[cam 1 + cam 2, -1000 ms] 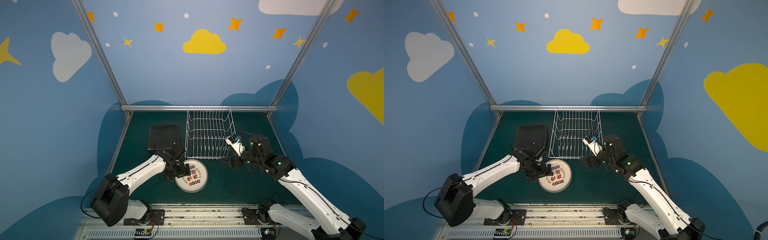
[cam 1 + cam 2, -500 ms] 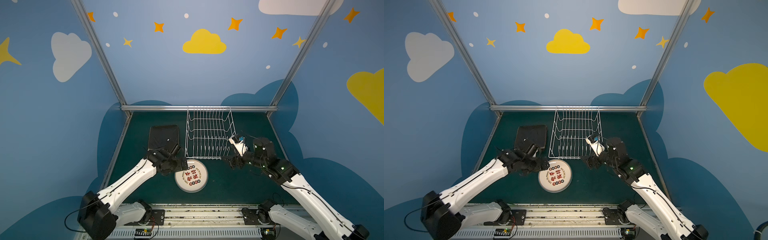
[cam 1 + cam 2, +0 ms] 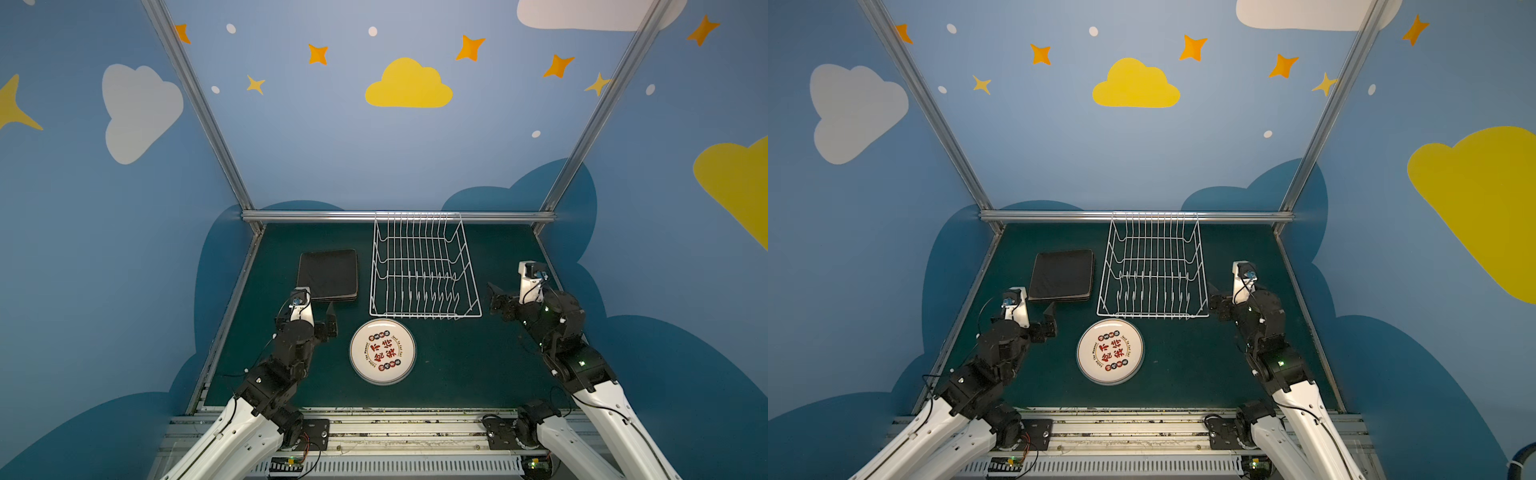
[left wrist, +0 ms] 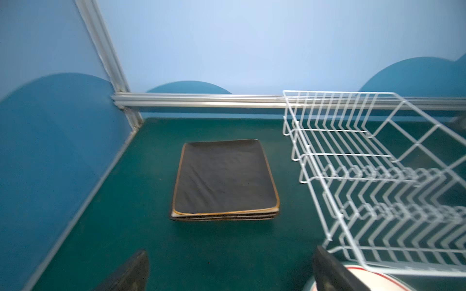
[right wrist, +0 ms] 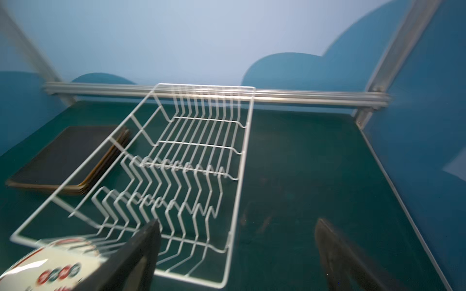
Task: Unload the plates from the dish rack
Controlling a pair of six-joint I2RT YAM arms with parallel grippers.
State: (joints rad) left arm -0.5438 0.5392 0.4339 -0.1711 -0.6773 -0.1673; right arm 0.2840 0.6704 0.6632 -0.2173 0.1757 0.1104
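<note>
The white wire dish rack (image 3: 426, 317) (image 3: 1152, 316) (image 4: 353, 156) (image 5: 191, 151) stands empty at the back middle of the green table. Left of it lies a stack of black square plates (image 3: 328, 274) (image 3: 1062, 274) (image 4: 224, 176) (image 5: 63, 158). A round white plate with red and black characters (image 3: 382, 351) (image 3: 1110, 351) (image 4: 373, 279) (image 5: 50, 267) lies flat in front of the rack. My left gripper (image 3: 320, 316) (image 3: 1044, 321) (image 4: 230, 254) hangs open and empty between stack and round plate. Right of the rack, my right gripper (image 3: 496, 299) (image 3: 1216, 305) (image 5: 238, 224) is open and empty too.
A metal rail (image 3: 395, 216) runs along the table's back edge just behind the rack. Blue walls close the left and right sides. Bare green mat (image 3: 478, 361) lies right of the round plate.
My left gripper has drawn back left from the round plate's rim. My right gripper has pulled away to the right of the rack's front corner and opened slightly wider.
</note>
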